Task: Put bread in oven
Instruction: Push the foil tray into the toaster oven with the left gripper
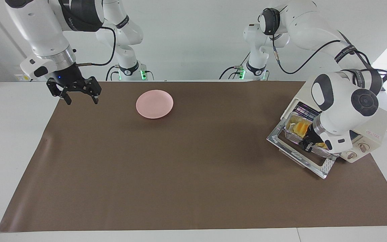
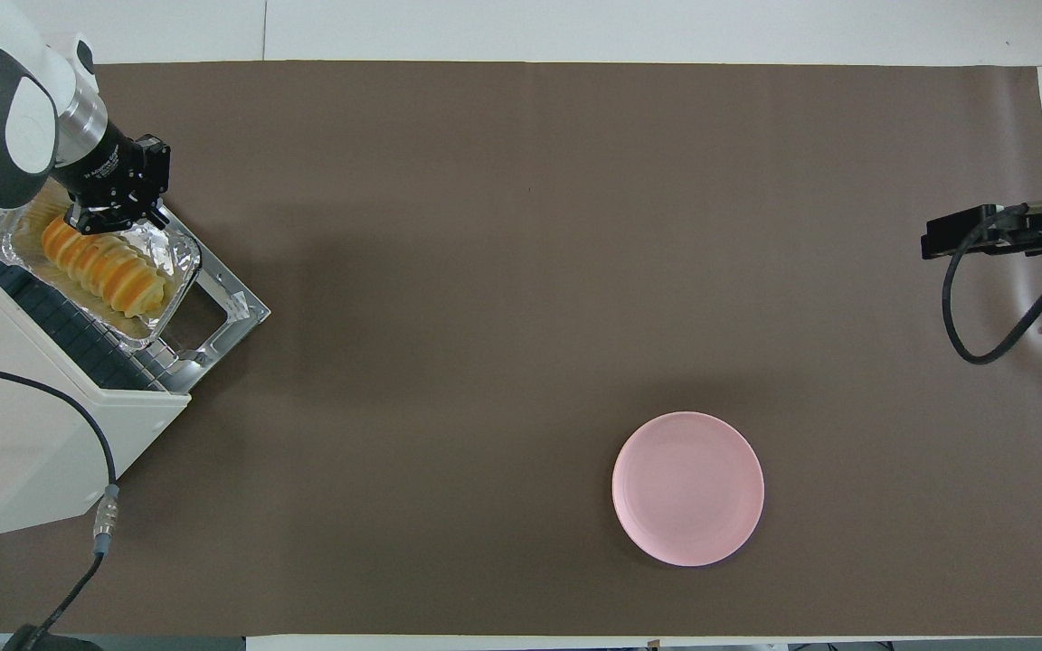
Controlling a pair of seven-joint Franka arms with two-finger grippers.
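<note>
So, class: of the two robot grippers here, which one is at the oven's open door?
The left gripper, at the foil tray holding the bread on the oven door. The right gripper hangs over the mat's edge, away from the pink plate.

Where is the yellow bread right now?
The bread lies in the foil tray on the open door of the oven, at the left arm's end of the table. The left end effector is at the tray's edge beside it.
</note>
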